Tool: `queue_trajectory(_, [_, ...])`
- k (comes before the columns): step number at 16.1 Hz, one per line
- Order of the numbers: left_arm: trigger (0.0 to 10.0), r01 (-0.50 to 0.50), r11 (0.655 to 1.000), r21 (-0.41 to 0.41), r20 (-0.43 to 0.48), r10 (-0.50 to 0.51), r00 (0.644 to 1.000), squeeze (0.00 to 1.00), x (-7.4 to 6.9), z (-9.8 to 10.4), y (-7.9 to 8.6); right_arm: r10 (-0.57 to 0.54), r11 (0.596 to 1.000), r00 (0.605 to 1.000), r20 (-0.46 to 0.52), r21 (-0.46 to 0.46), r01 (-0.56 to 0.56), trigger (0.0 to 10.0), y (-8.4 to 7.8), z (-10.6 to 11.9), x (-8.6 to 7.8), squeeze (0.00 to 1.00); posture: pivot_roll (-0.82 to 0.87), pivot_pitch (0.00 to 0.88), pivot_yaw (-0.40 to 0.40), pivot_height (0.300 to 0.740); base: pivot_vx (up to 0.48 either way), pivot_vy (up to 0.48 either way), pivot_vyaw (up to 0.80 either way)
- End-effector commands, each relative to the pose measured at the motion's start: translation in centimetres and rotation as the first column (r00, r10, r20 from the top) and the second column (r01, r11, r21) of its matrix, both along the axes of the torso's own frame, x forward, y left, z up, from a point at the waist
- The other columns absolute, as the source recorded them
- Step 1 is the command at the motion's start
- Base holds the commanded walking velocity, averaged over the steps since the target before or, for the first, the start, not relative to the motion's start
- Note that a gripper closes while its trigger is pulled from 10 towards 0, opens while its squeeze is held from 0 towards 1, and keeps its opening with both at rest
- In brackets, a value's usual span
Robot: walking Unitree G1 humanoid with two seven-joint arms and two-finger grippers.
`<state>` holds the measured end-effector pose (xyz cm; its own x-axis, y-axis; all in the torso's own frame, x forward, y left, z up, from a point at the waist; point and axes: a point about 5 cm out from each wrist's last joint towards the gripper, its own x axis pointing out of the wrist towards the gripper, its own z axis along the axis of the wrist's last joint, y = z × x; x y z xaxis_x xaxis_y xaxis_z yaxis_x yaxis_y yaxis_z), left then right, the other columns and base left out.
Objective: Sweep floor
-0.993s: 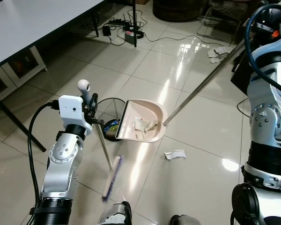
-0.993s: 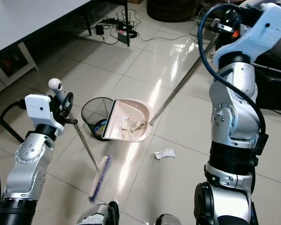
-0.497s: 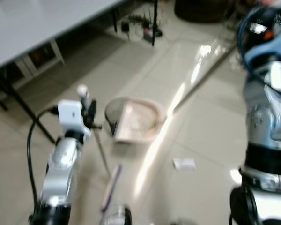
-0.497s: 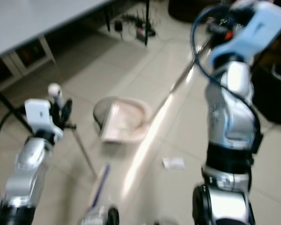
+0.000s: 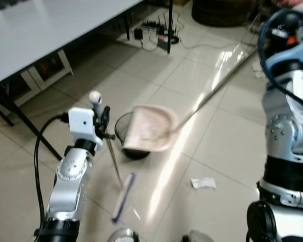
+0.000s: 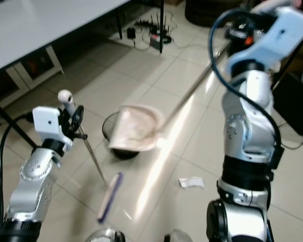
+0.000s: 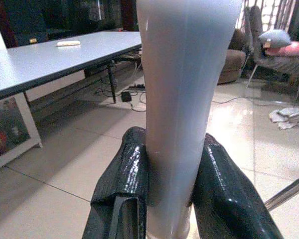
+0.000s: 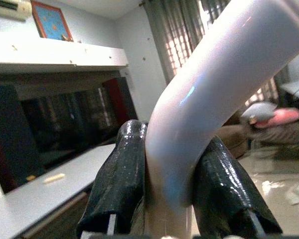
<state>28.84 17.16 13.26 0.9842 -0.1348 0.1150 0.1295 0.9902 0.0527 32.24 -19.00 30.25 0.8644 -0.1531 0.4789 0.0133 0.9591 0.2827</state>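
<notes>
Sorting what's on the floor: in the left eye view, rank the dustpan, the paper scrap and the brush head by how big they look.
1. Dustpan, plainly the largest.
2. Brush head, long but thin.
3. Paper scrap, smallest, though blur and the brush's nearness to the camera make that gap unsure.

Both arms raised, each gripper clamped on a handle.

The left arm is bent upward at the near left, its white wrist housing uppermost, and the left gripper (image 7: 172, 194) is closed with both black fingers (image 7: 124, 189) pressed against the white broom handle (image 7: 184, 99). The right arm is lifted high at the far right, and the right gripper (image 8: 167, 194) is clamped on the curved white dustpan handle (image 8: 204, 94).
</notes>
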Motion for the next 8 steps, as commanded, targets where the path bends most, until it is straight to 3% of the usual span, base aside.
queue_trajectory(1, [10.0,0.015,1.0,0.0,0.028,-0.015,0.999,0.0,0.01,0.6,-0.42,-0.035,0.999,0.998,0.055,0.018,0.034,10.0,-0.86,0.63,-0.9,0.0,-0.02,0.053,0.045,0.74,0.345,0.0,0.0])
queue_trajectory(7, [10.0,0.002,1.0,-0.001,0.028,-0.002,1.0,0.0,0.13,0.65,-0.23,-0.043,0.998,0.998,0.043,0.037,0.041,10.0,-1.0,0.32,-0.75,0.0,-0.02,0.06,0.044,0.74,0.344,0.0,0.0])
queue_trajectory(8, [10.0,0.004,1.0,0.0,0.027,-0.004,1.0,0.0,0.17,0.64,-0.36,-0.049,0.998,0.998,0.039,0.032,0.048,10.0,-1.09,0.29,-0.72,0.0,-0.02,0.06,0.046,0.74,0.341,0.0,0.8])
